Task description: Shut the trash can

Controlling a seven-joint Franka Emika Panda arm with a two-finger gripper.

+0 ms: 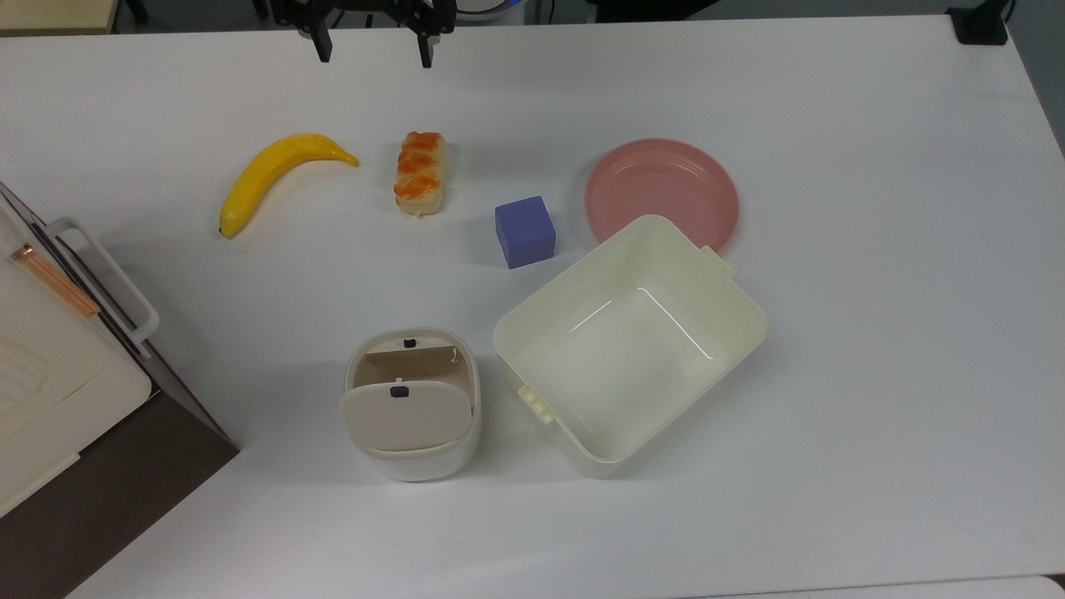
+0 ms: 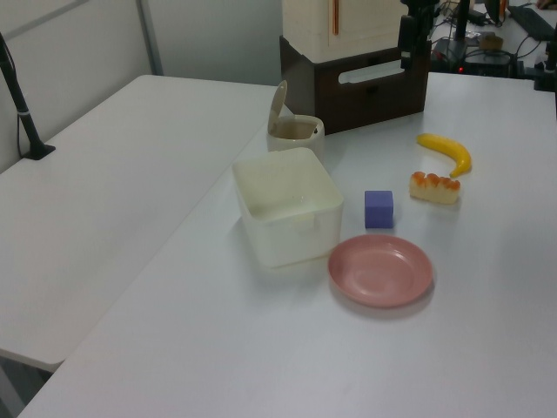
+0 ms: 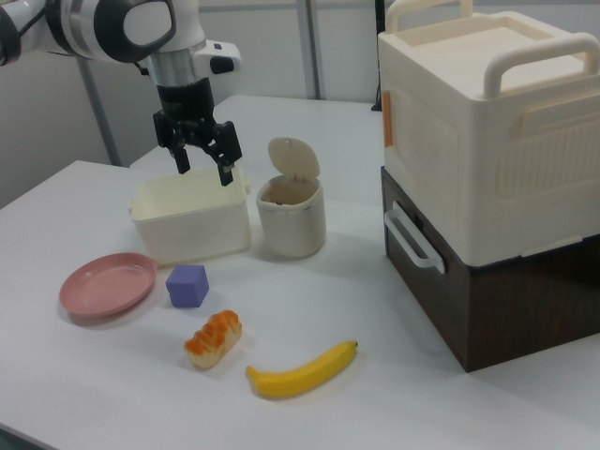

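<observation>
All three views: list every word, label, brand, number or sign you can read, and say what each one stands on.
None: no readable text in any view.
The trash can, cream tub, pink plate, purple cube, banana and bread carry no print.
The large cream case bears only ribbing, no readable marking.

- My pincer hangs with its fingers spread above the desk at the top view's upper edge, nothing under it but bare surface.
- Between me and the trash can lie the banana and the bread roll, with a free gap between them.
- The trash can's lid stands upright on the side away from me; air above its mouth is free.
- The cream tub sits just beside the trash can on the top view's right.
- The stacked boxes wall off the top view's left.
- The purple cube and pink plate lie off toward the tub.
</observation>
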